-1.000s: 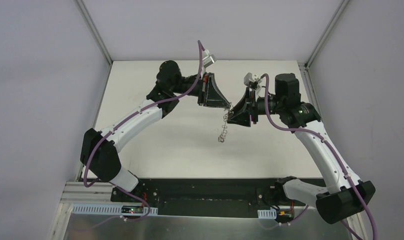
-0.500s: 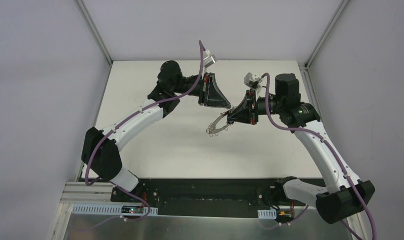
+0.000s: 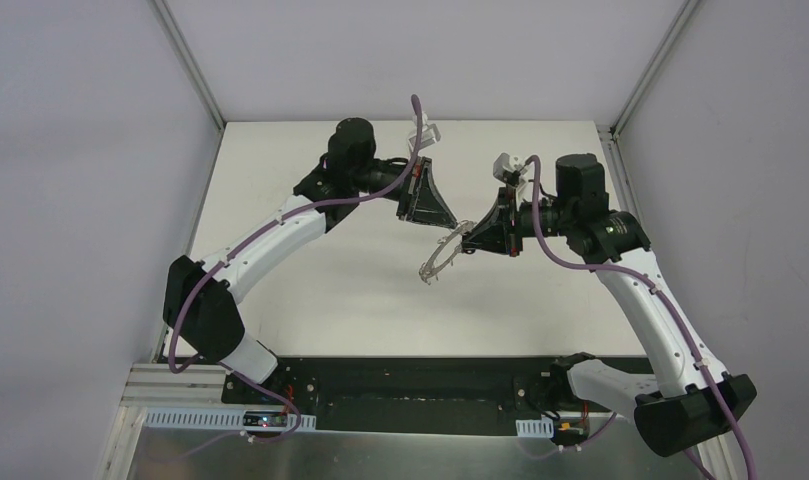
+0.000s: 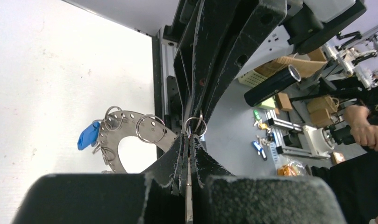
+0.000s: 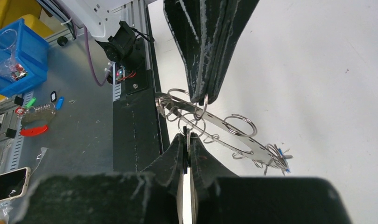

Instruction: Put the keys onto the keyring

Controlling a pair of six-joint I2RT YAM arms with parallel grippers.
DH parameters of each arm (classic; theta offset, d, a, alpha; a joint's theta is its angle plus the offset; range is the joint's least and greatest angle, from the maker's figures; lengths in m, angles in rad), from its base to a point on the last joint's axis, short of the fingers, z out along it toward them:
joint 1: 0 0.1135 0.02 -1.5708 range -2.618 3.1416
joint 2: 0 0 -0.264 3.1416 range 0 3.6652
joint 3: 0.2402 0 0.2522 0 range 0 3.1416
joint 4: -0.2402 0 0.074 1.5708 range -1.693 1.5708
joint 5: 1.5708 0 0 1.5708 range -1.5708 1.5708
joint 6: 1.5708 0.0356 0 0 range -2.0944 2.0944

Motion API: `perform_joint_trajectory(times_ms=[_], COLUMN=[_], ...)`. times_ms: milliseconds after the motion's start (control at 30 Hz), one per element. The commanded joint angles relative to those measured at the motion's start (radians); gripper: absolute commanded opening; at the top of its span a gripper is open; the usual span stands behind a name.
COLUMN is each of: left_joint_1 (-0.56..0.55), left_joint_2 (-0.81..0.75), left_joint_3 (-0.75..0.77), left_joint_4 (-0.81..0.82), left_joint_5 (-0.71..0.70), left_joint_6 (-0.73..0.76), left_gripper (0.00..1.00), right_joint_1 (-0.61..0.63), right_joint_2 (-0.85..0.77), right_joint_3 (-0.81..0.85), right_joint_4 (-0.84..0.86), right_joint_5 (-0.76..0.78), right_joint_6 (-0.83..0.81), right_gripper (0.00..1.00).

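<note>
The keyring (image 3: 440,262) is a flat grey plate with wire loops, and it hangs tilted in the air between my two grippers. The left gripper (image 3: 456,221) is shut on one small wire loop (image 4: 195,126) at the plate's (image 4: 126,135) edge. A blue key (image 4: 88,135) hangs on a loop at the far end. The right gripper (image 5: 187,136) is shut on a thin piece at a wire loop (image 5: 194,125) beside the plate (image 5: 233,133). The left gripper's tips (image 5: 202,99) meet it from above. The blue key (image 5: 281,153) shows only as a sliver here.
The white table (image 3: 330,290) lies below both grippers, walled on three sides. A black rail (image 3: 410,385) with the arm bases runs along the near edge. In the right wrist view a blue bin (image 5: 16,56) and a phone (image 5: 7,184) sit off the table.
The right gripper has shut at the keyring. The ring, which hung straight down from the left gripper, has swung up to lie tilted between both. The left gripper moved slightly down.
</note>
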Motion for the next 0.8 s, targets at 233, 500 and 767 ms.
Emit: perform_joint_trajectory(times_ms=[233,500,767], left_joint_1=[-0.011,-0.031,-0.023], left_joint_2=[-0.044,-0.016,-0.013], left_joint_3=[0.069,0.104,0.074], left_joint_4=[-0.290,-0.407,-0.475], left_joint_5=[0.014,-0.056,-0.170], left_joint_6=[0.314,0.420,0.513], left_gripper=[0.00,0.00,0.18], right_joint_1=[-0.005,0.013,0.021], right_joint_2=[0.016,0.062,0.070], right_joint_3=[0.066,0.080,0.036], right_joint_4=[-0.013,-0.002,-0.027], right_joint_5=[0.067,0.081,0.178], right_joint_6=[0.016,0.038,-0.011], right_gripper=[0.00,0.00,0.00])
